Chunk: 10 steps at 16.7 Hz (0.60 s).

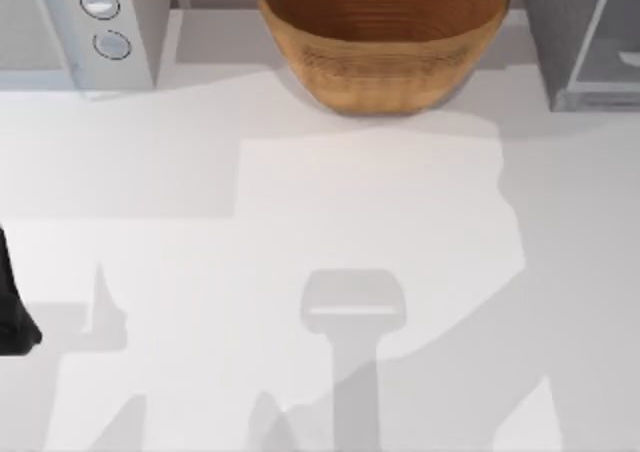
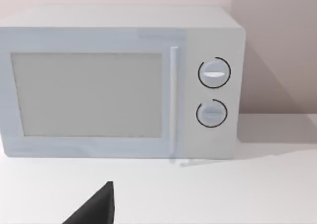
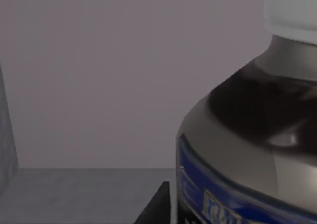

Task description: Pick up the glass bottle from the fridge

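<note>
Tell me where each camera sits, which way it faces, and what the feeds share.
Top view: above the table, looking down on the white microwave, woven bowl and dark grey fridge; a dark piece of the left arm sits at the left edge.
Left wrist view: faces the microwave's front; a dark gripper tip shows.
Right wrist view: close on the glass bottle against grey walls; a dark gripper part shows.
Shared: top and left wrist both show the microwave.
</note>
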Each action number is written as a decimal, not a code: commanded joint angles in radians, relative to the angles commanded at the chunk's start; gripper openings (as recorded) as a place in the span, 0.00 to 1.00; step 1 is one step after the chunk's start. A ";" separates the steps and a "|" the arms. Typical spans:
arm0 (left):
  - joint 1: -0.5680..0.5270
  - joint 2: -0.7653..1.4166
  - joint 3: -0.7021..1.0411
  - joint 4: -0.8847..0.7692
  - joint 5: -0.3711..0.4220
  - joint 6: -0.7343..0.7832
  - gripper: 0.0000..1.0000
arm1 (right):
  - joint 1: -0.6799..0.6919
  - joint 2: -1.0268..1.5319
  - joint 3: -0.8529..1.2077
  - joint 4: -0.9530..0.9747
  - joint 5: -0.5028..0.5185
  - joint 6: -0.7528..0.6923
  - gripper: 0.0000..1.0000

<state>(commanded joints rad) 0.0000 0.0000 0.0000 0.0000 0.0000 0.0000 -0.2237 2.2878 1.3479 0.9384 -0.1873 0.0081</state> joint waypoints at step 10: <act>0.000 0.000 0.000 0.000 0.000 0.000 1.00 | -0.004 -0.092 0.037 -0.130 -0.001 0.001 0.00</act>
<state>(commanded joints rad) 0.0000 0.0000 0.0000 0.0000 0.0000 0.0000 -0.2276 2.1958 1.3846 0.8086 -0.1885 0.0088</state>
